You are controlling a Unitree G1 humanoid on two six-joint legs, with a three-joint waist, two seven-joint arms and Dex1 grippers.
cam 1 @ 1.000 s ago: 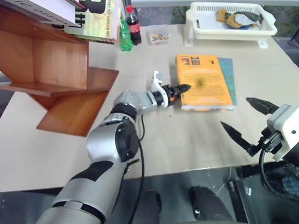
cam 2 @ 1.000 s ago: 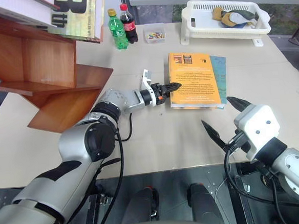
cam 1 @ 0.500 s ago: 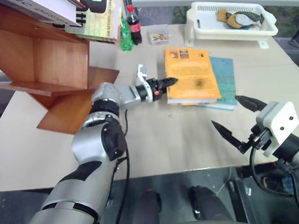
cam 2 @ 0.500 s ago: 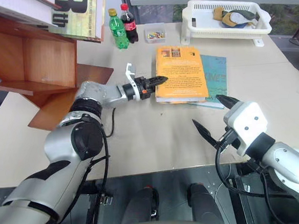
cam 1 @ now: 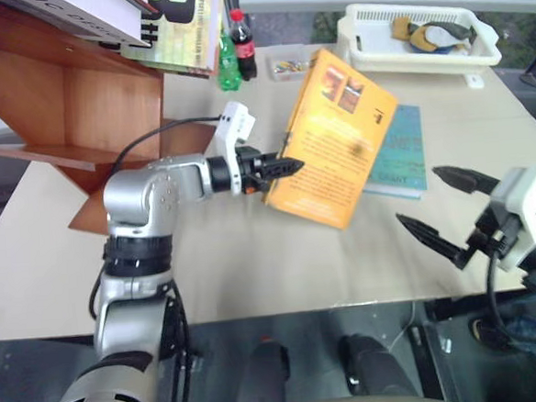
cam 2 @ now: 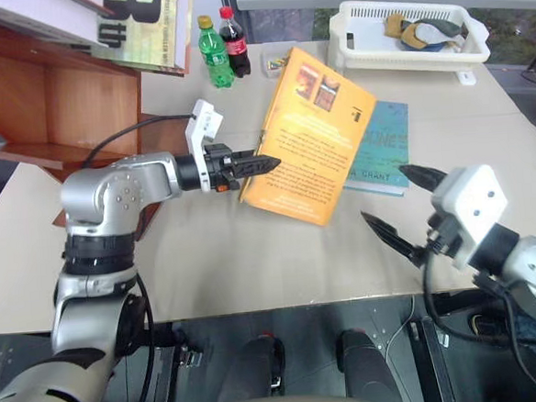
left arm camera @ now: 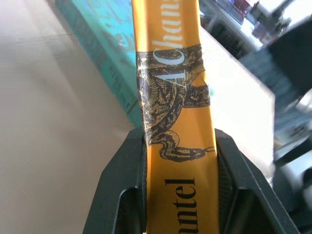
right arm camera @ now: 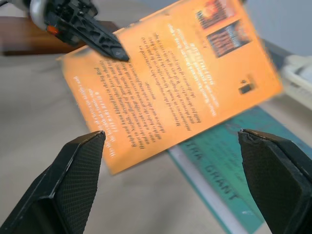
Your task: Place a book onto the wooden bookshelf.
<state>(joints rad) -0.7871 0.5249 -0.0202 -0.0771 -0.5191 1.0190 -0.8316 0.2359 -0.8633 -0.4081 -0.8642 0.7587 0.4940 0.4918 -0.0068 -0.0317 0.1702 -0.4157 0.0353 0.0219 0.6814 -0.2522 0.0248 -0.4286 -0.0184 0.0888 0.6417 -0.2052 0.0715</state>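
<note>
Two arms: both are reaching over the tabletop [cam 1: 255,275], the left one bent at the elbow and stretching level towards the middle, the right one hanging off the near right edge.
Wooden bookshelf [cam 1: 69,114]: it is standing at the far left of the tabletop, its slanted boards running out of the picture at the top and left; a pale yellow book [cam 1: 182,28] with big black numerals is lying on its upper board, partly cut off.
Book [cam 1: 333,141]: it is tilting on edge, clear of the tabletop along its upper side, cover facing the camera, well apart from the bookshelf; whether its low corner is touching the tabletop is hard to make out.
Teal book [cam 1: 401,155]: it is lying flat behind the orange one, which is hiding much of it.
Left gripper [cam 1: 279,168]: its fingers [left arm camera: 122,195] are clamping the book's spine between them, as the left wrist view is showing.
Right gripper [cam 1: 448,207]: its fingers [right arm camera: 78,180] are spreading wide and holding nothing, pointing towards the book's cover without touching it.
Small print: the cover text is too blurred to read.
</note>
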